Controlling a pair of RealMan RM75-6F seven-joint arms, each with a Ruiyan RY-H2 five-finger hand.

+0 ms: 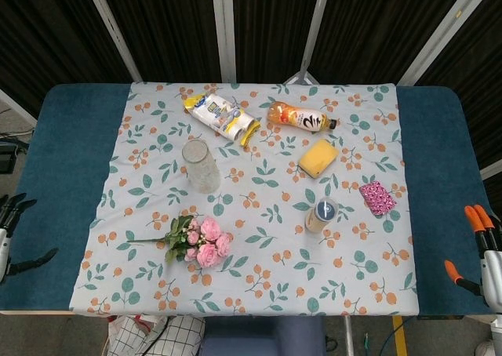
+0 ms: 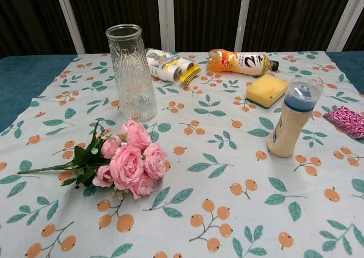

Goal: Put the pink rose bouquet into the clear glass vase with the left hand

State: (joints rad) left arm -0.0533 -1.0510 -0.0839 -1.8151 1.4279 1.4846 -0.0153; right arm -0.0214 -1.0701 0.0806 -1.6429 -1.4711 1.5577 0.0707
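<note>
The left robot hand (image 1: 14, 238) sits at the desk's left edge, fingers spread and grasping nothing. The pink rose bouquet (image 1: 196, 241) lies flat on the desk (image 1: 55, 176) well off to that hand's right, long axis running left-right, stem tip toward the hand and blooms away. It is clearly nearer this hand than the right robot hand (image 1: 480, 250), which is released at the far right edge. Beyond the bouquet, farther from the left hand, the clear glass vase (image 1: 201, 166) stands upright and empty
</note>
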